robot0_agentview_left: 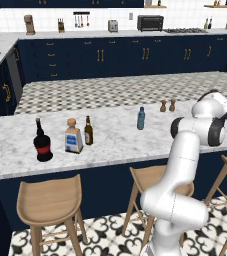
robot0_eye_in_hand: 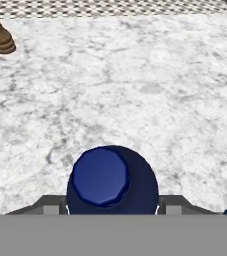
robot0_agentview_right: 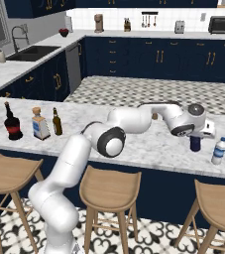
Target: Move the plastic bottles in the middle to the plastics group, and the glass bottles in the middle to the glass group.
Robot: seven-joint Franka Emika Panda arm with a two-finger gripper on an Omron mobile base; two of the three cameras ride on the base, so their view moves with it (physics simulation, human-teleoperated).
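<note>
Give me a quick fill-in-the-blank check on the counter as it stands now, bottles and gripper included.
1. The gripper sits at the stubby navy bottle, one finger on each ____ of it.
2. The amber-brown bottle stands right beside the square clear bottle with the ____ label.
3. The black round-bellied bottle carries a ____ label.
4. The slim light blue bottle stands ____ on the marble counter.

Missing words: side; blue; red; upright

On the counter: round-bellied bottle leftmost, square bottle beside it, beer-style bottle next right; slim bottle well apart; stubby bottle left of small bottle.
</note>
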